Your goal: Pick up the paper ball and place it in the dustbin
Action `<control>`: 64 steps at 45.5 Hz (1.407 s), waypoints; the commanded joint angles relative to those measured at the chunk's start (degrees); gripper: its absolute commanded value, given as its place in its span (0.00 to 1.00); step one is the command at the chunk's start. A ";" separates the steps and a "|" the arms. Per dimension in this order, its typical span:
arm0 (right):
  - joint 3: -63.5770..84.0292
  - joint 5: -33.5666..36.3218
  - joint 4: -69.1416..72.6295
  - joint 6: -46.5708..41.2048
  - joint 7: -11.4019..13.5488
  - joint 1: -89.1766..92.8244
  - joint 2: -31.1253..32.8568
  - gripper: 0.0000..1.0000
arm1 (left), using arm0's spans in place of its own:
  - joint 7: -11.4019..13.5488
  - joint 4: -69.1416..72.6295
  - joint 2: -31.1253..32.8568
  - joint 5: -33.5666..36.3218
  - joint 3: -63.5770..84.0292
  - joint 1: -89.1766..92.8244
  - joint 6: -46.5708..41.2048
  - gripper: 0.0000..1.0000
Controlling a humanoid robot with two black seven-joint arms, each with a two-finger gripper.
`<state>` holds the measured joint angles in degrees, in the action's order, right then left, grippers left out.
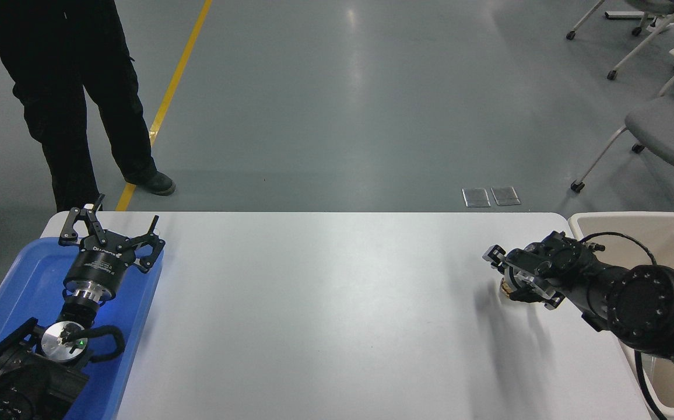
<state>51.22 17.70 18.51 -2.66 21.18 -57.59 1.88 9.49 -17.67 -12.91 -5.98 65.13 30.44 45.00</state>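
Right arm enters from the 4 o'clock corner and reaches toward 10 o'clock across the white table (325, 303). Right tool (509, 279) sits low over the paper ball (505, 287), at about 3 o'clock on the table, near its right edge. Only a small tan sliver of the ball shows under the tool body; the rest is hidden. One finger juts out at the ball's 11 o'clock side, another sits at its 4 o'clock side, so the fingers bracket the ball; whether they are pressing on it cannot be told from this view. The ball appears to rest on the table surface. Dustbin (617, 219), cream-beige, stands just beside the table's right edge at 3 o'clock, partly covered by the right arm; ball and bin are apart. Left arm parked at 8 o'clock over the blue tray (16, 274), left tool (109, 233) with its fingers spread wide, holding nothing. A person in dark clothing (69, 87) stands on the floor at 11 o'clock, beyond the table's far edge.
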 commanded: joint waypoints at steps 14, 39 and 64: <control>-0.86 -1.27 -3.75 -0.06 0.01 1.95 -0.92 0.75 | 0.00 0.00 -0.01 0.00 0.00 0.06 0.00 0.99; -3.67 -1.18 0.38 -0.94 0.27 1.69 -0.74 0.00 | 0.00 0.00 -0.01 0.00 0.00 0.06 0.00 0.99; -0.96 -2.05 31.48 -1.21 0.09 -20.18 12.09 0.00 | -0.09 0.00 -0.01 0.00 -0.09 0.06 0.00 0.99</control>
<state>47.41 16.41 30.55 -3.69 21.32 -63.93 6.56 9.49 -17.69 -12.89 -5.98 65.08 30.50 45.00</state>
